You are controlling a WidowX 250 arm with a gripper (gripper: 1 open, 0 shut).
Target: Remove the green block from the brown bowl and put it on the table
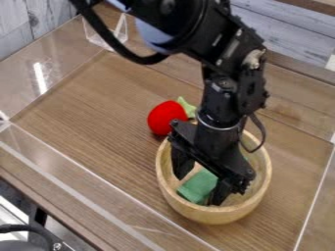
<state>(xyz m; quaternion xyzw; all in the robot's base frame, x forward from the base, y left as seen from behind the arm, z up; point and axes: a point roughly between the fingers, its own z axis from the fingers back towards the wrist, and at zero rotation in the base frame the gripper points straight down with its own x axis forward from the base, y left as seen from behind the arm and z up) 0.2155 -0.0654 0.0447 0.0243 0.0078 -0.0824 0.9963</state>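
Your claw stands wide open, gripping nothing you can see. Beneath it, the block lies in the bowl, whose rim surrounds your fingertips.

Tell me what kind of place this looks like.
Probably a robot test bench: a black robot arm over a wooden table, with a bowl and toy strawberry set out.
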